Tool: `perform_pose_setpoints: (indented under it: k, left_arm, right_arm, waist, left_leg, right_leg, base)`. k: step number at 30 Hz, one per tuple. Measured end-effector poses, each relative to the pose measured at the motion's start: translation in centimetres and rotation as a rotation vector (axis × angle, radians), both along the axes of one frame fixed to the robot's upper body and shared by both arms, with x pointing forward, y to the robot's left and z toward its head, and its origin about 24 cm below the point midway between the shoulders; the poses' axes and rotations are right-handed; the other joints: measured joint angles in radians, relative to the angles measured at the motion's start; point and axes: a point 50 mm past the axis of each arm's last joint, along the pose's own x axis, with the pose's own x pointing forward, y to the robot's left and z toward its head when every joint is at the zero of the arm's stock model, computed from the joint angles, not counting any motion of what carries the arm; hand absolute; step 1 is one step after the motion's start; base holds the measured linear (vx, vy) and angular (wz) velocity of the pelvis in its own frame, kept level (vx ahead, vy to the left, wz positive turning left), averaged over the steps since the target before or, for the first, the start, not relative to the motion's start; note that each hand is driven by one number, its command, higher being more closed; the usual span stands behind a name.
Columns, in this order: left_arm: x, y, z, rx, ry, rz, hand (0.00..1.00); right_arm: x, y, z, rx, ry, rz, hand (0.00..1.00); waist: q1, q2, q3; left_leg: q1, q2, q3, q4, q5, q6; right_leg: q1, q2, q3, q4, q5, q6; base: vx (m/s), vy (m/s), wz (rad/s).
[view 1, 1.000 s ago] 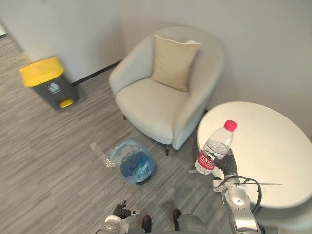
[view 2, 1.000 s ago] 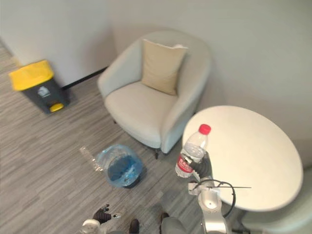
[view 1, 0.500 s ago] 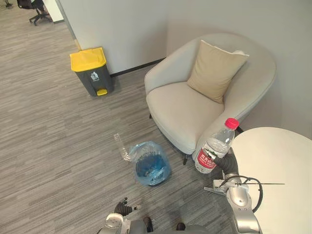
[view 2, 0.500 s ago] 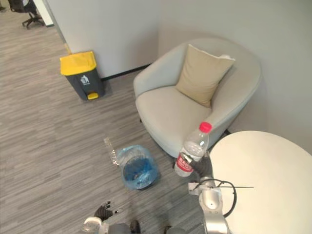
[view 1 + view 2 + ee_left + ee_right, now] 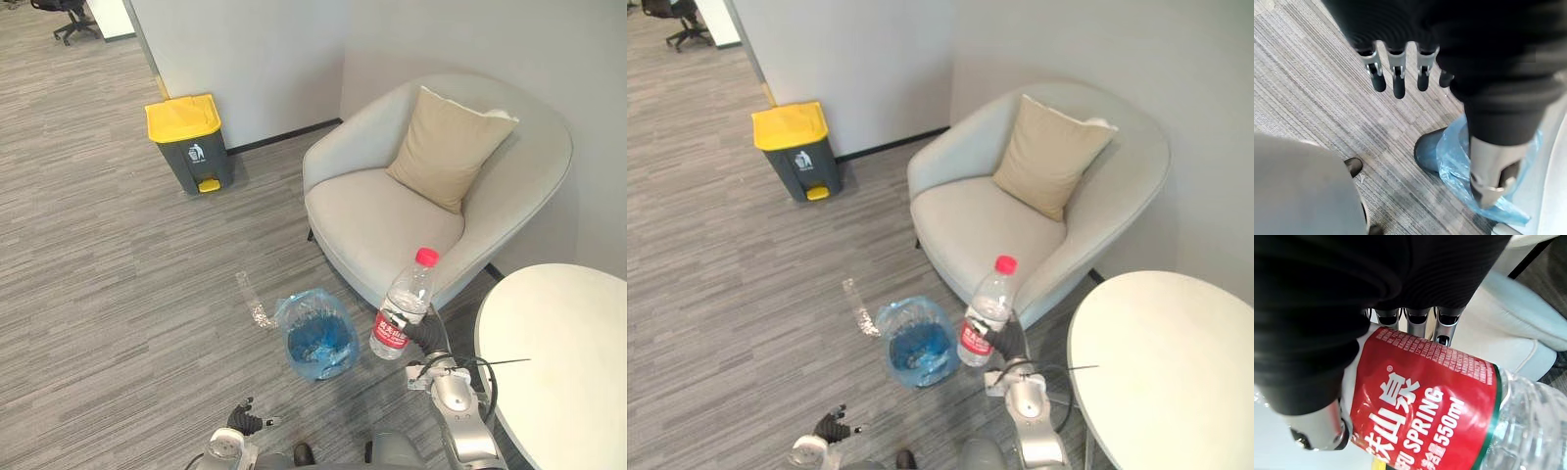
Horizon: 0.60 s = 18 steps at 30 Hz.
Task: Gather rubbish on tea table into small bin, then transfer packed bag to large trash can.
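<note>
While R hand (image 5: 423, 337) grips bottle (image 5: 402, 313), armchair (image 5: 377, 215) crowds blue-bagged bin (image 5: 315, 340); L hand (image 5: 1397, 81) slack.

Bright, even indoor light, with only soft shadows beneath the armchair (image 5: 392, 220) and the small bin (image 5: 315, 340)

Grey striped floor (image 5: 98, 294), pale walls (image 5: 255, 49), cream armchair (image 5: 372, 220), tan cushion (image 5: 446, 147), perhaps an office chair (image 5: 67, 18) beyond

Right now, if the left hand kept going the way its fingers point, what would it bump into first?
The left hand would probably hit the grey carpet floor first, beside the small bin with its blue bag; depth is unclear.
</note>
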Motion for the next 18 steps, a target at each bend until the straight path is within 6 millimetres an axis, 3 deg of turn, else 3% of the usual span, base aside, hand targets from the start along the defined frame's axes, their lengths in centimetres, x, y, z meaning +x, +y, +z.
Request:
perform_pose_setpoints:
  k: [1, 4, 7, 15, 18]
  left_arm:
    - [0.3, 0.0, 0.1, -0.007, -0.009, 0.016, 0.0]
    - [-0.4, -0.3, -0.2, -0.03, 0.005, 0.064, 0.0]
    - [-0.6, -0.3, -0.3, -0.036, 0.011, 0.088, 0.0]
    - [-0.9, -0.3, -0.4, -0.048, 0.017, 0.138, 0.0]
    - [0.9, -0.4, 0.2, -0.049, -0.037, 0.179, 0.0]
  right_arm:
    - [0.1, -0.2, -0.1, -0.008, 0.004, 0.001, 1.0]
    - [0.0, -0.7, -0.1, -0.033, 0.016, 0.016, 1.0]
    - [0.0, -0.6, -0.1, -0.031, 0.016, 0.019, 1.0]
    - [0.2, 0.0, -0.1, -0.037, 0.015, 0.056, 1.0]
    - [2.1, 0.6, 0.7, -0.084, -0.032, 0.079, 1.0]
  waist:
    - [-0.004, -0.006, 0.01]
    - [0.007, 0.028, -0.01]
    - [0.008, 0.035, -0.02]
    - [0.013, 0.023, -0.027]
    - [0.016, 0.02, 0.035]
  left_leg:
    - [-0.002, -0.01, -0.038, 0.014, -0.004, -0.006]
    - [-0.001, 0.018, -0.087, -0.024, 0.016, -0.025]
    - [0.001, 0.038, -0.114, -0.056, 0.034, -0.039]
    - [-0.014, 0.054, -0.163, -0.072, 0.043, -0.048]
    - [-0.163, 0.046, -0.199, 0.054, 0.035, -0.052]
  right_leg:
    - [0.007, -0.013, -0.02, -0.02, 0.009, 0.002]
    - [0.05, 0.01, -0.066, -0.111, 0.036, -0.015]
    - [0.088, 0.03, -0.1, -0.179, 0.07, -0.029]
    - [0.128, 0.05, -0.155, -0.261, 0.09, -0.039]
    - [0.014, 0.033, -0.174, -0.178, 0.089, -0.041]
  base:
    - [0.03, -0.16, 0.75]
    - [0.06, -0.12, 0.42]
    - [0.09, -0.086, 0.29]
    - [0.08, -0.045, 0.19]
    - [-0.07, -0.014, 0.32]
